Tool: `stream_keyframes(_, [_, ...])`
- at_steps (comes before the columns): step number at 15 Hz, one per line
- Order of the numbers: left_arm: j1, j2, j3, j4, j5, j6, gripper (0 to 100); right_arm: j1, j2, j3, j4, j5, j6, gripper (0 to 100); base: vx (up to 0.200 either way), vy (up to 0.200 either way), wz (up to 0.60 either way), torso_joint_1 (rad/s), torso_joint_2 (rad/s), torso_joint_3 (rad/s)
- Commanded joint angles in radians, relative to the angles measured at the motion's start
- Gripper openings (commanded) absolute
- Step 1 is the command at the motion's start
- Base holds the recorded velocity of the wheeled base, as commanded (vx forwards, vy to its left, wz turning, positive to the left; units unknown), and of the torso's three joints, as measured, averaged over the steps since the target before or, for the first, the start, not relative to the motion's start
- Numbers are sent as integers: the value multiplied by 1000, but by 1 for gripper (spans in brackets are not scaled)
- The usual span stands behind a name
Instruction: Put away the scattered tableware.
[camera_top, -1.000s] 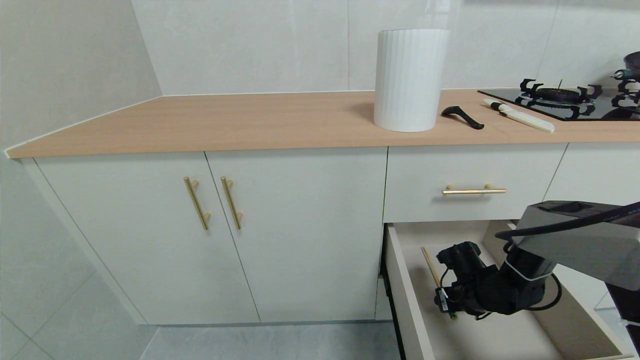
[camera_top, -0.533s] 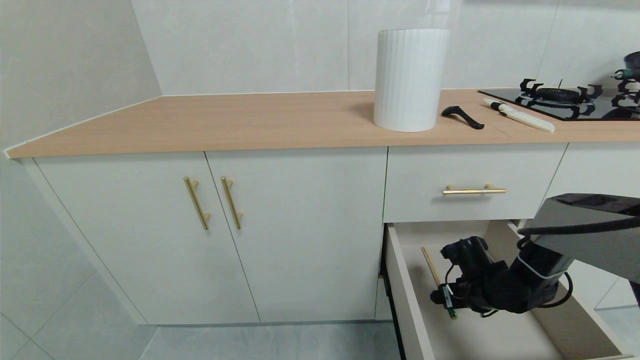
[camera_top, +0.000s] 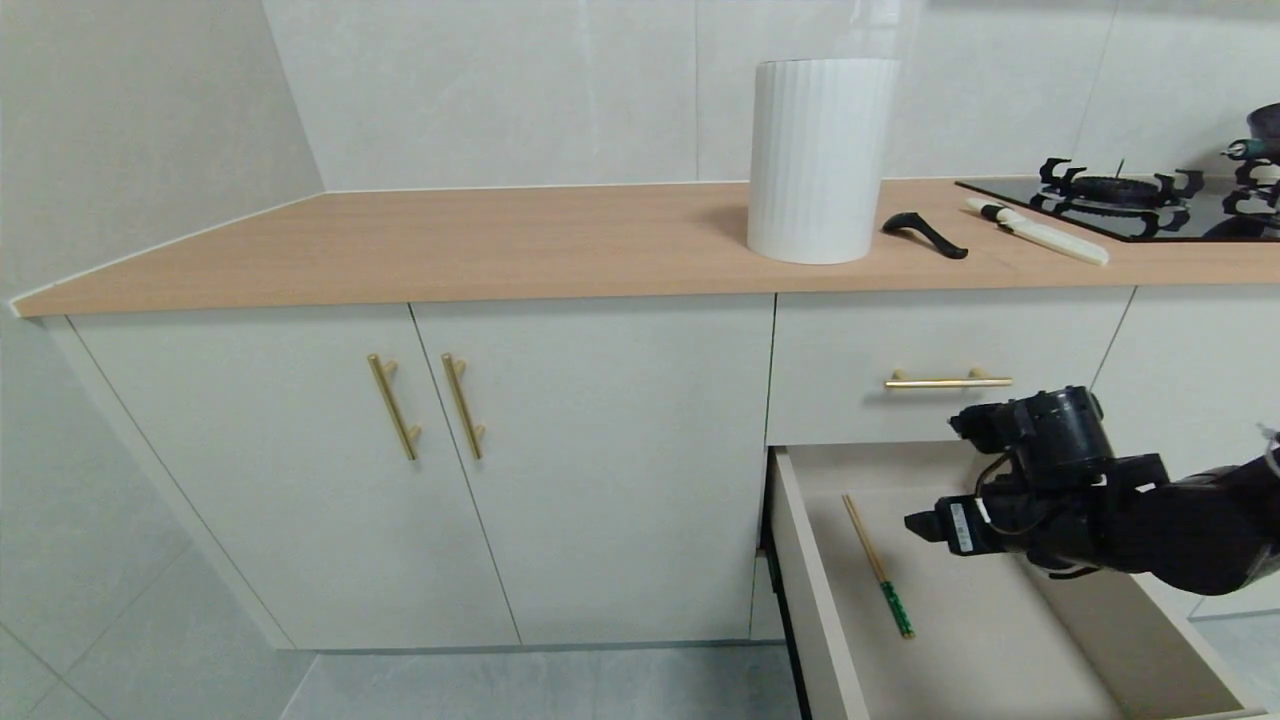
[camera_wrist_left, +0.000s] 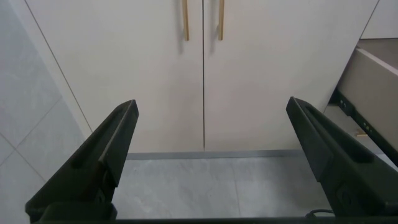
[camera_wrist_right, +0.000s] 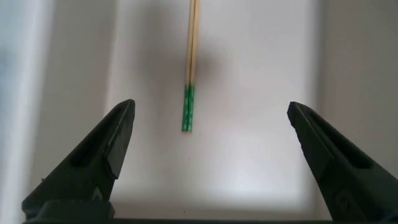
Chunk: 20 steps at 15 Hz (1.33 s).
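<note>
Below, chopsticks (camera_wrist_right: 190, 62) in drawer (camera_top: 800, 560), tool (camera_wrist_right: 211, 112) spread above

Head faces cabinets (camera_top: 590, 470), right wrist above drawer (camera_top: 985, 655)

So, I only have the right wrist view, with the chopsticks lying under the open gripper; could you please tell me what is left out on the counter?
Observer: A black utensil and a white knife lie on the counter, right of a tall white container.
Operator: Thank you. Is the drawer above this one shut?
Observer: Yes, the upper drawer is shut; the lower drawer, holding the chopsticks, is pulled out beneath it.
Operator: And where is the left gripper, please?
Observer: The left gripper is open, well above the floor, facing the cabinet doors.
</note>
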Motion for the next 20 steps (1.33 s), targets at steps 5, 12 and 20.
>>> stream_keyframes(5, [0, 0, 0, 0, 0, 0, 100, -27, -147, 18, 2, 9, -20, 100, 0, 0, 0, 8, -92, -110])
stream_keyframes(12, [0, 0, 0, 0, 0, 0, 100, -25, -147, 31, 1, 9, -22, 100, 0, 0, 0, 97, -462, -337])
stream_keyframes(20, [0, 0, 0, 0, 0, 0, 100, -25, -135, 37, 1, 9, -34, 100, 0, 0, 0, 163, -478, -313])
